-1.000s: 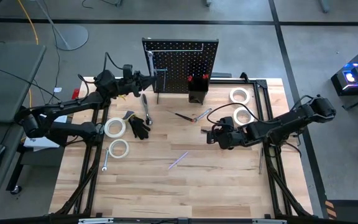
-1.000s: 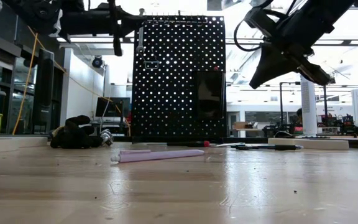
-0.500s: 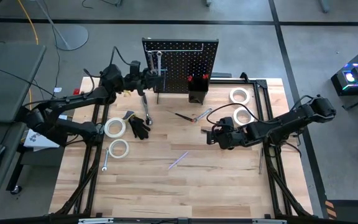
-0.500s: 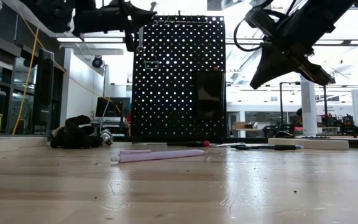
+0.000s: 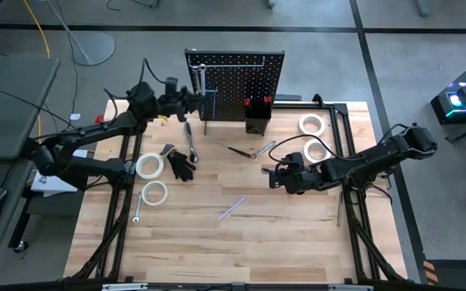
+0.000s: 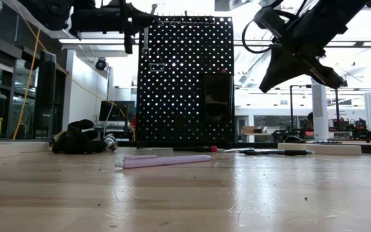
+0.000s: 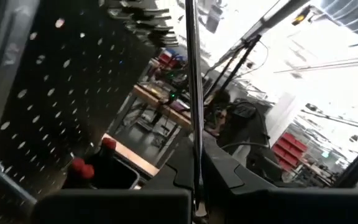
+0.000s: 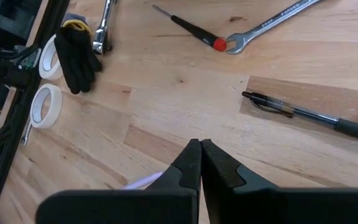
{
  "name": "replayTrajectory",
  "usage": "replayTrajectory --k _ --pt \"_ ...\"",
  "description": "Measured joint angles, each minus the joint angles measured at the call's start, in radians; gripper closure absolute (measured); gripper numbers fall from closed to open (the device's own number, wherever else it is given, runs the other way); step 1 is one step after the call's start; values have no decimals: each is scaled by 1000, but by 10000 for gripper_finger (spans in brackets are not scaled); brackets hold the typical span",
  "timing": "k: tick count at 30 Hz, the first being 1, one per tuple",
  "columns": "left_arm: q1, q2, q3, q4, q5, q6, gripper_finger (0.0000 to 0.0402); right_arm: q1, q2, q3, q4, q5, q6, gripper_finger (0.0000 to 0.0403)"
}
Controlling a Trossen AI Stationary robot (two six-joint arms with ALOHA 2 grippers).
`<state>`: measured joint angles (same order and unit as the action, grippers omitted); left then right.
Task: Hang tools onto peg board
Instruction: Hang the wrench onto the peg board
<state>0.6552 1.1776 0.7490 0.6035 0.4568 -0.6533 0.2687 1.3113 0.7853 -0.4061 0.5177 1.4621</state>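
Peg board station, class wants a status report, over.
Left gripper shut on wrench at peg board. Right gripper shut, empty, waiting above table. Nothing in the way.

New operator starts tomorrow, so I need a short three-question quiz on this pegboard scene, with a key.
1. True or false: the left gripper holds a silver wrench against the upright black perforated peg board.
2. Which lies nearest the right gripper's closed tips in the right wrist view? A) the black pen B) a white tape roll C) the black glove
3. Fill in: the red-tipped screwdriver touches the head of a silver ____ on the wooden table.

Key: 1 true; 2 A; 3 wrench.
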Motion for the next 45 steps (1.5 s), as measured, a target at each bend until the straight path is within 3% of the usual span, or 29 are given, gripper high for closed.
replayTrajectory --k 18,31,45 --pt "-21 -104 0 -253 -88 110 401 -2 0 0 -3 4 -3 402" --pt "-37 -88 0 -178 -82 100 401 0 0 0 0 -7 -2 402" --pt "-19 -99 0 -260 -161 133 401 0 0 0 -1 -11 -4 402"
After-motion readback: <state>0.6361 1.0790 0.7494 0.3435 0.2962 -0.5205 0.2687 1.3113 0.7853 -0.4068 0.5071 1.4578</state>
